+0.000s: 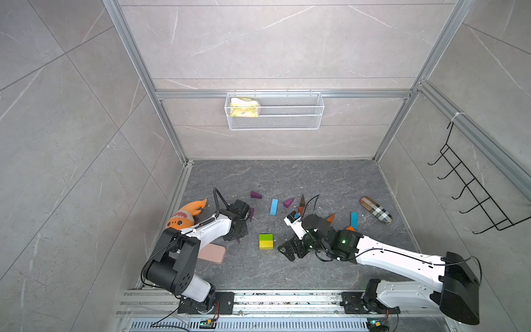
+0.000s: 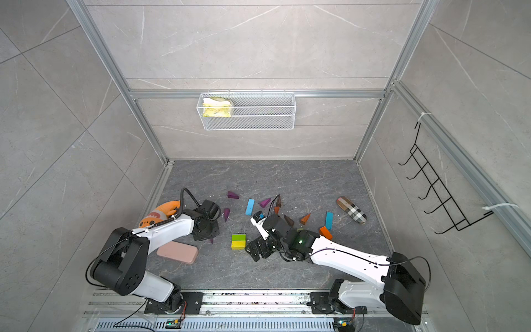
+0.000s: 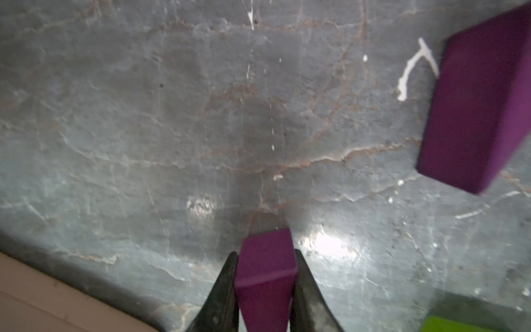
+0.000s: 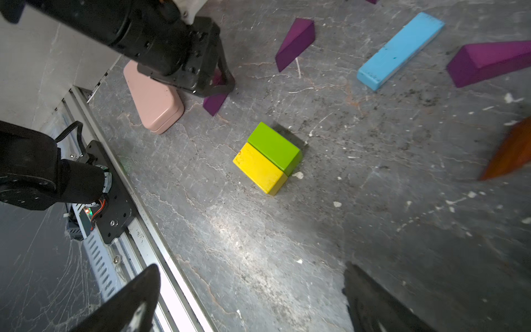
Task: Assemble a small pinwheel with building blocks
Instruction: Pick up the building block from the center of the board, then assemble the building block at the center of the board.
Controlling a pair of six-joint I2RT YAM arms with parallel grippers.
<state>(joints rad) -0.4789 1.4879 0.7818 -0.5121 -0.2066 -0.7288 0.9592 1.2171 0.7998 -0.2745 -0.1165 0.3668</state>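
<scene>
Snugly, purple wedge (image 3: 265,283) sits within left gripper (image 3: 265,253).

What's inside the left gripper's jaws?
A purple wedge, pinched between the left gripper's fingers. Its near end runs out of the wrist view; from above, the gripper hides most of it.

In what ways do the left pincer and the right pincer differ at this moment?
The left pincer is closed on a purple wedge; the right pincer stands wide open and holds nothing. The left pincer is near the pink case; the right pincer faces the green brick and yellow brick. Both are black and aim at the table.
</scene>
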